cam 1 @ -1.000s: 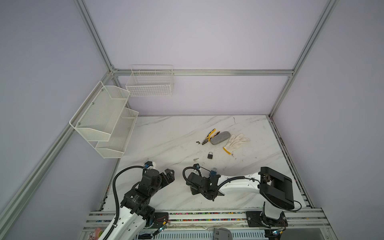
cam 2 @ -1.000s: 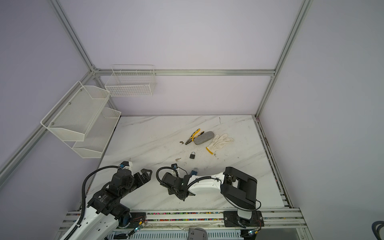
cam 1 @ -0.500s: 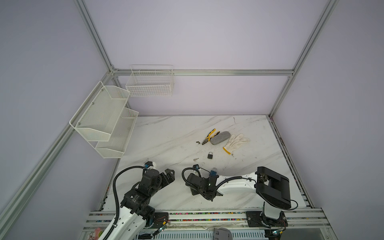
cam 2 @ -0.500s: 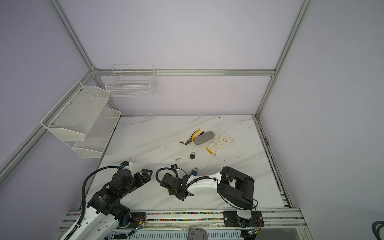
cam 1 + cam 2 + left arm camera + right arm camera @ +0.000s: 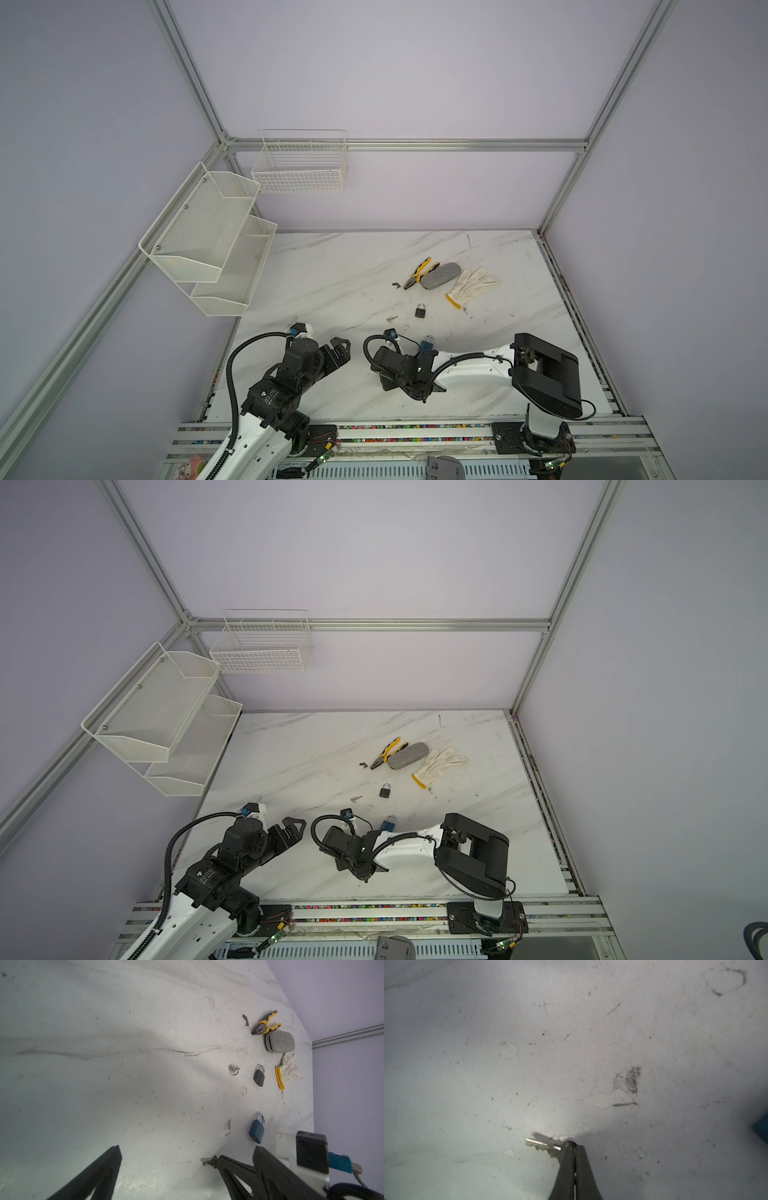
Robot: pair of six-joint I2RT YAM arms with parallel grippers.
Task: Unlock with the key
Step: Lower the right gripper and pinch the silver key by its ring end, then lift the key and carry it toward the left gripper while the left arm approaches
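Observation:
A small silver key [image 5: 542, 1145] lies low over the marble table [image 5: 488, 1064], its head pinched between my right gripper's [image 5: 571, 1145] shut black fingers. The left wrist view shows the same key [image 5: 208, 1162] at the tip of those fingers [image 5: 230, 1165]. A blue padlock [image 5: 427, 344] [image 5: 390, 823] [image 5: 257, 1129] lies just beyond the right wrist. Farther back lie a dark grey padlock [image 5: 420, 310] [image 5: 385, 790] [image 5: 259, 1076] and a second key on a ring [image 5: 391, 319] [image 5: 234, 1069]. My left gripper [image 5: 338, 353] [image 5: 187, 1148] stands open and empty, left of the right wrist.
Yellow-handled pliers [image 5: 419, 272], a grey case [image 5: 440, 275] and a white glove [image 5: 473, 284] lie at the back right. White mesh shelves [image 5: 208, 245] and a wire basket [image 5: 301, 166] hang on the left and back walls.
My right gripper's jaws have closed onto the key's head, and the right hand has sunk very slightly. The left arm has not moved.

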